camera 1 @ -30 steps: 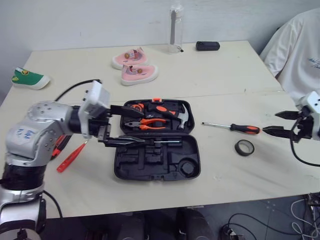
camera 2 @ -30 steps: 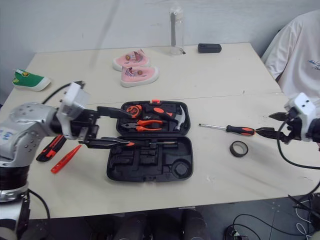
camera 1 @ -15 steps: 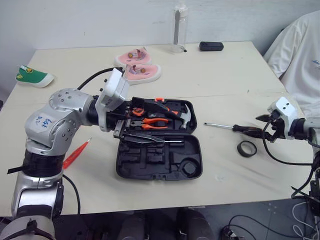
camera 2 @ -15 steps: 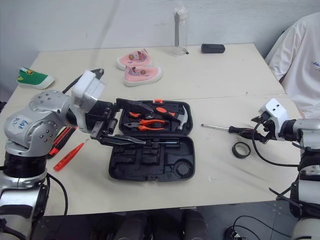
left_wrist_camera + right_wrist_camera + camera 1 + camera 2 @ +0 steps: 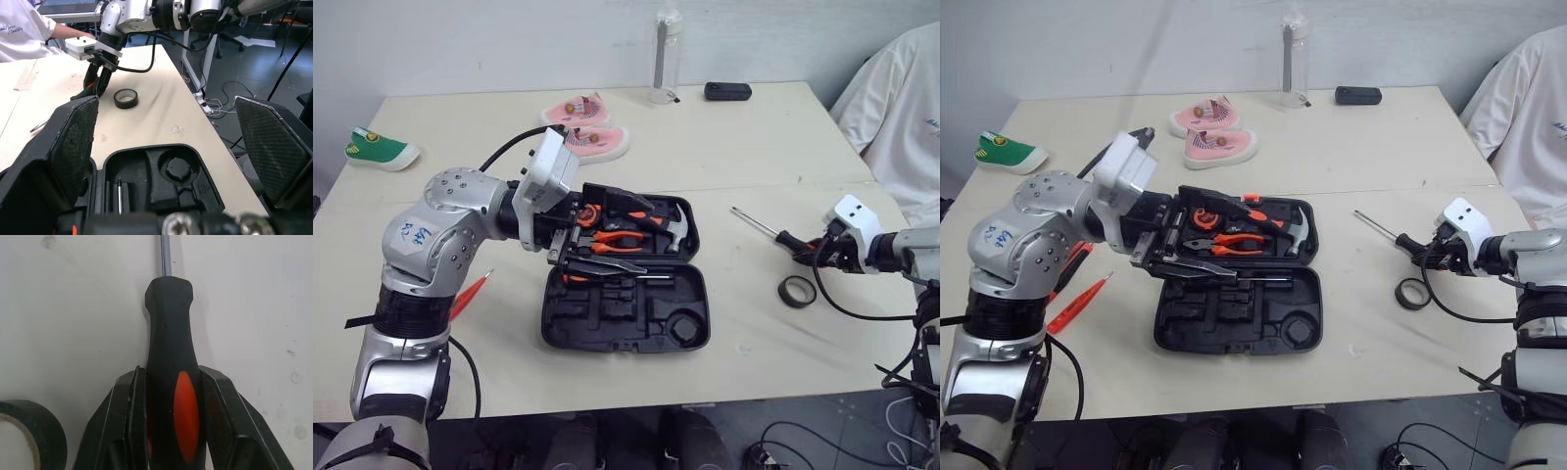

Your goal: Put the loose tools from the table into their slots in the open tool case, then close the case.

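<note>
I had the right tool (image 5: 1435, 253) clamped on the screwdriver (image 5: 168, 323), tape roll (image 5: 1410, 293) just beside it, and the left tool (image 5: 649, 237) spread wide above the tool case (image 5: 626, 318).

Bare table (image 5: 717, 257) lies open between the tip of the screwdriver (image 5: 789, 240) and the tool case (image 5: 626, 325). A tape roll (image 5: 795, 291) sits just beside its handle. The left gripper (image 5: 649, 238), fingers spread, hangs over the case's slots.

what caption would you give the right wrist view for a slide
Right gripper clamped on the black-and-orange handle of a screwdriver over the table, with a roll of black tape beside it.
</note>
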